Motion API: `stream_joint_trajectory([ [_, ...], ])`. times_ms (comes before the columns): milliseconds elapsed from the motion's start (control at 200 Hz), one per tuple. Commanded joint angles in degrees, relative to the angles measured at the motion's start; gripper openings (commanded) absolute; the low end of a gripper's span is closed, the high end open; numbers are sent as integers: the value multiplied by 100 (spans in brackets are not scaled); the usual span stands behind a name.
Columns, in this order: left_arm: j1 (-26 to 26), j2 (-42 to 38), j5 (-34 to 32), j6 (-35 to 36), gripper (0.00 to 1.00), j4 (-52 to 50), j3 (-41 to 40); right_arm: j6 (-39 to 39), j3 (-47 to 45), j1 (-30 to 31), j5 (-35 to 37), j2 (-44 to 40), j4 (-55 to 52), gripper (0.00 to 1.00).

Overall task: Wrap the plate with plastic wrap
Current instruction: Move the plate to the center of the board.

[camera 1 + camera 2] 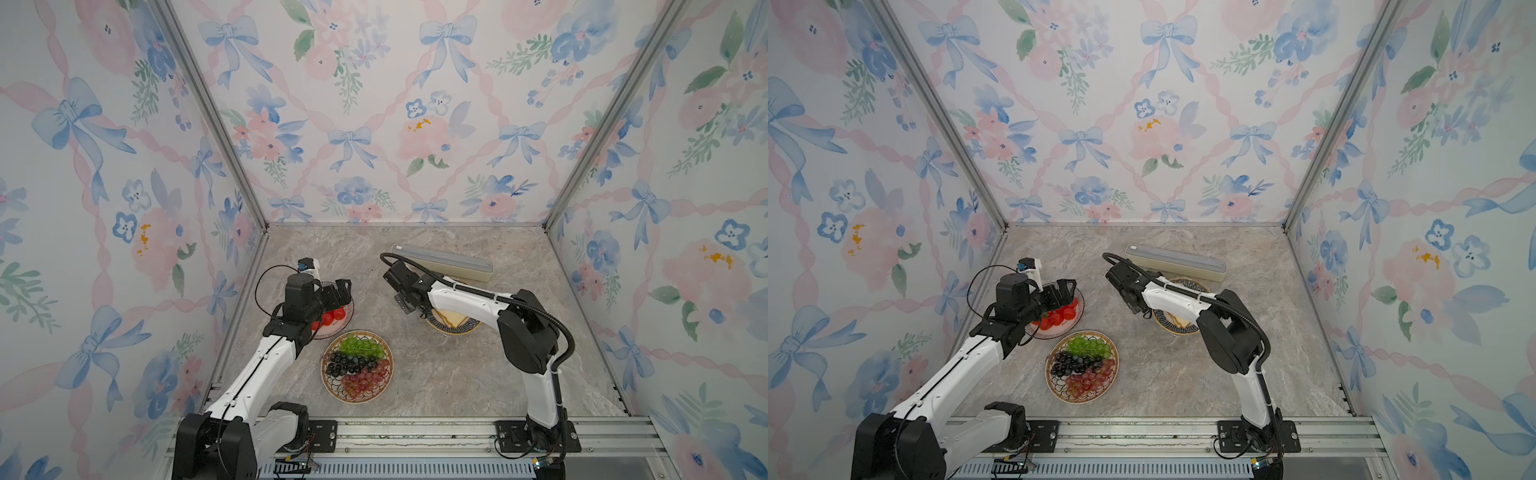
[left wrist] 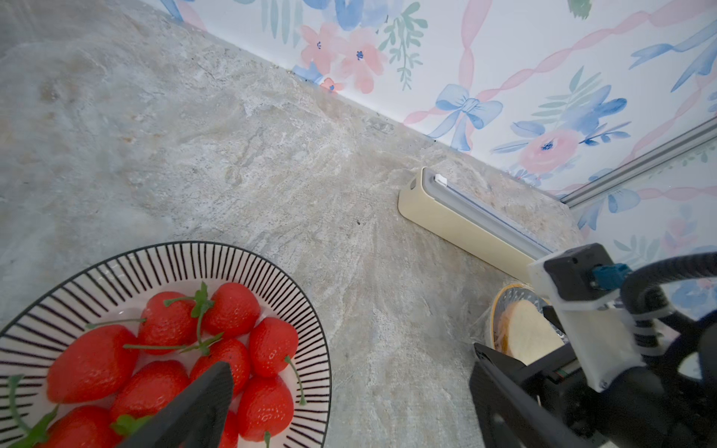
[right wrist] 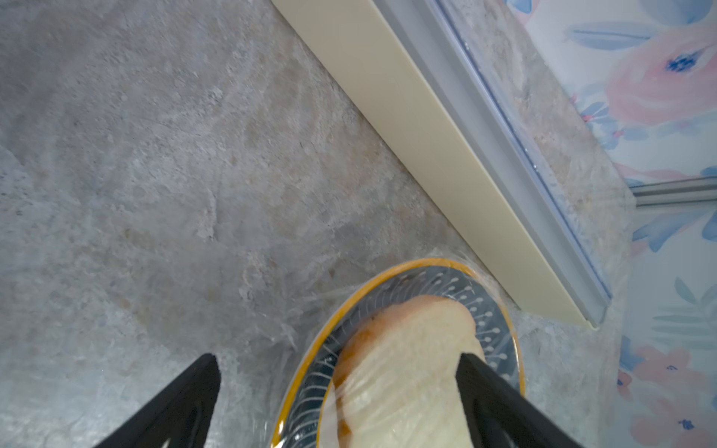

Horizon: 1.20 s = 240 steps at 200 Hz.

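- Over to the plate with the yellow rim: down on the table, just beside the long cream box, on the side facing the arm bases.
- Stretched right across it and over the slice of bread: the plastic wrap, clear and glossy, crinkling onto the table around the rim.
- And the right gripper: released, jaws spread wide, grasping nothing, hanging above the plate edge nearest the strawberries, with one finger over the bread and one over bare table.
- Across to the left gripper: released too, wide apart and empty, poised over a striped plate of strawberries, well apart from the box.
- On the box itself: grey lid on top, lying flat.
- Last up in a top view, a patterned plate of green, black and red grapes: farthest from the box of the three plates.
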Motion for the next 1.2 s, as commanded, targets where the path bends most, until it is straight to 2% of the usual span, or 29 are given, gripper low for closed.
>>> stream_joint_trajectory([
  [0,83,-62,189,148,98,-78,-83,-444,433,63,515,344,-212,97],
  [200,109,-6,256,174,98,-70,-109,-659,977,66,1221,1030,-513,97],
  [440,120,89,304,183,98,-72,-143,48,905,-175,1553,1034,-1031,97],
  [590,128,42,272,209,98,-109,-197,508,450,-363,1529,743,-1186,97],
  [760,128,-2,260,227,98,-194,-195,685,-103,-492,1545,399,-1253,97],
  [945,135,-125,185,218,98,-426,-151,539,-940,-803,1844,-91,-1006,97],
  [1195,97,-324,16,92,98,-1055,-355,359,-1914,-1576,2221,-804,-745,97],
])
